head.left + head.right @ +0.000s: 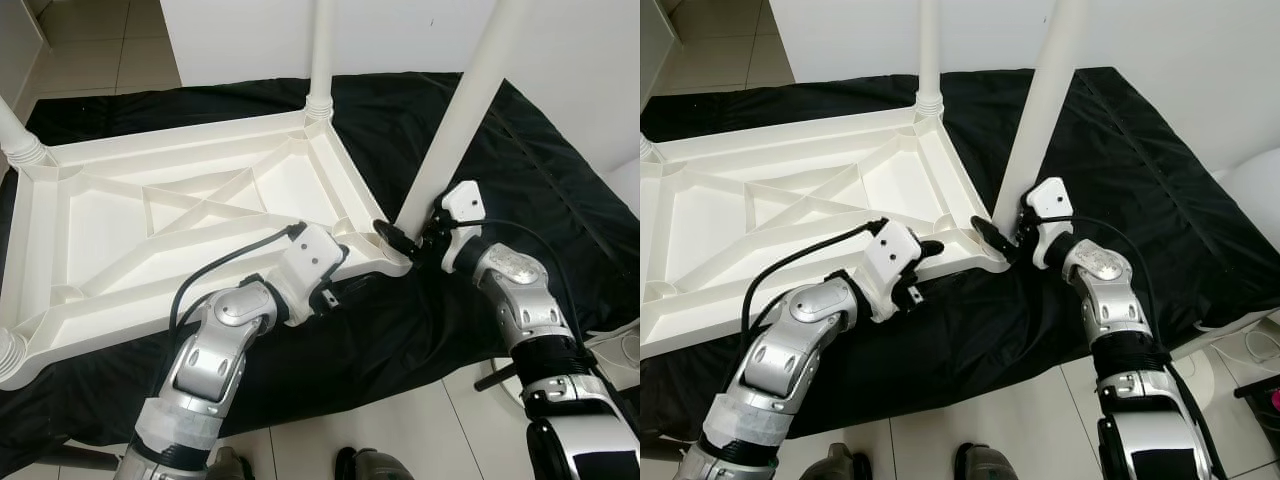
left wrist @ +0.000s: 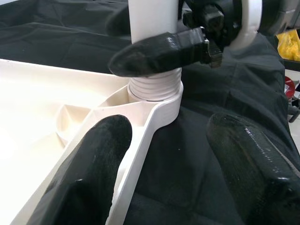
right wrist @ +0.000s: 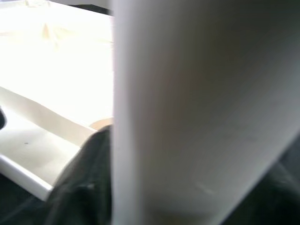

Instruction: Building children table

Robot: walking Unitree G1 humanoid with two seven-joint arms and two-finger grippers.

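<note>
In your head views, the upturned table [image 1: 150, 215] is lying on a black sheet [image 1: 520, 150]; your right end effector [image 1: 408, 240] is clamping the leg [image 1: 460, 120] at its corner socket. In your left wrist view, your left end effector [image 2: 176, 161] is straddling the table's rim, fingers spread. In your right wrist view, the leg [image 3: 197, 112] is sitting directly ahead.

I see smooth, slightly glossy white plastic on the table top [image 1: 180, 215] and the leg [image 1: 455, 130] beside my right gripper [image 1: 405, 240]; beneath lies crinkled black cloth [image 1: 520, 170] with faint sheen.
</note>
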